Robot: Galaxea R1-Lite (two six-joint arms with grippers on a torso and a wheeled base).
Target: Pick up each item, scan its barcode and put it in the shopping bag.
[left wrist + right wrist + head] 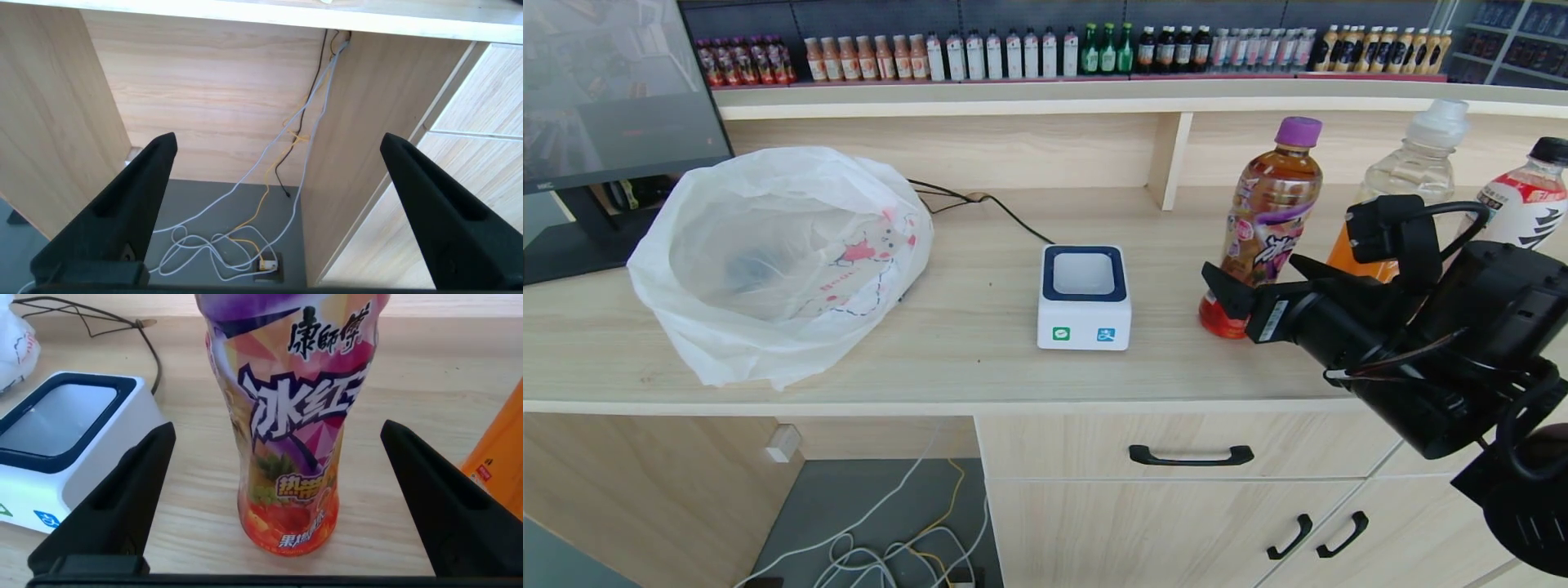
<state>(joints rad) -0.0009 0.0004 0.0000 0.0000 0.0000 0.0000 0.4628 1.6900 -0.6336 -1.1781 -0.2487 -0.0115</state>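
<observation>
Fingers (122, 506) of the right gripper (278, 429) stand wide apart, framing the upright purple-capped amber tea bottle (286, 433), its cap cut off; white square scanner (1085, 298) at its 9 o'clock. Left gripper (278, 143) gapes likewise above floor cables (229, 245). Clear orange-drink bottle (1413, 171) sits half hidden behind the right arm (1421, 343).

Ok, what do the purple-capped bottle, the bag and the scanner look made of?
The purple-capped bottle is likely clear plastic under a glossy printed sleeve; reddish drink shows through at the base. The shopping bag looks like thin translucent white plastic film, crinkled and slumped. The scanner is apparently hard white plastic, smooth, with a glossy window on top.
</observation>
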